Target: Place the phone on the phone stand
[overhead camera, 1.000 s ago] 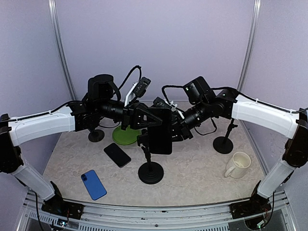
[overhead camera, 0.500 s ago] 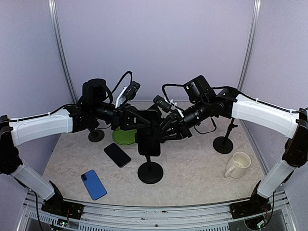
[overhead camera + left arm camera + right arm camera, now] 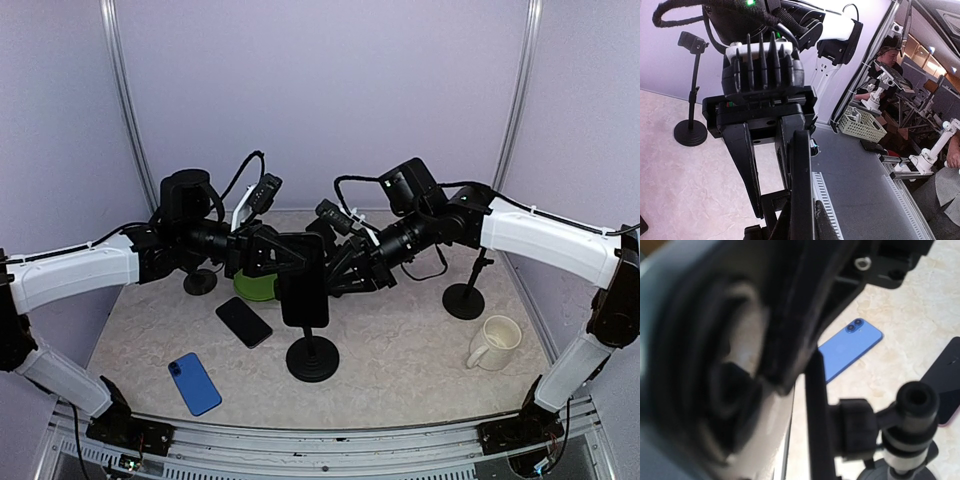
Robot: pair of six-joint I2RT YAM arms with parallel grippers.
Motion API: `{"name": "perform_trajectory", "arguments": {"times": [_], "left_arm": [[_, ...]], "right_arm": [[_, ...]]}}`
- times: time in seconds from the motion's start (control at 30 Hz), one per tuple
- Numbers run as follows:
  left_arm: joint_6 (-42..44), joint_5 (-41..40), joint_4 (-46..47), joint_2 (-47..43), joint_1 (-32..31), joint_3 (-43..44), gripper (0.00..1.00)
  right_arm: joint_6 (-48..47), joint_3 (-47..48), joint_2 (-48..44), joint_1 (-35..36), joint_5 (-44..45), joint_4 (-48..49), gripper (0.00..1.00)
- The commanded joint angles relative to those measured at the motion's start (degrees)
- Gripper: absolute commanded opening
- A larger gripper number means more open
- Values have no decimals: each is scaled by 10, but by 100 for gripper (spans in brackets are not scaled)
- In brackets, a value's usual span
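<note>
Though just above the phone stand [image 3: 312,358], phone [image 3: 303,293] edge-on, seating unclear.

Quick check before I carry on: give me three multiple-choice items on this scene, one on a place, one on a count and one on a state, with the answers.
1. Where is the blue phone?
A. front left of the table
B. on a stand
C. against the back wall

2. How many phones lie flat on the table?
A. one
B. two
C. four

3. How is the mug?
A. tipped on its side
B. upright
C. upside down

Answers:
1 A, it lies flat near the front left edge.
2 B, the blue one and a black phone beside it.
3 B, its open mouth faces up.
</note>
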Motion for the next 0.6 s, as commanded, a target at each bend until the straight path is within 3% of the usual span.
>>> {"name": "perform_trajectory", "arguments": {"times": [0.0,0.23,0.57], "left_arm": [[-4,-58,-1,9,4,-1,0],[-9,-59,21,60,-5,38,0],[-10,-62,11,32,18,4,0]], "right_arm": [[17,-6,-16,4,-30,-5,0],[15,-1,-14,4,-30,-11,0],[18,-5,-22,4,-19,-12,0]]}}
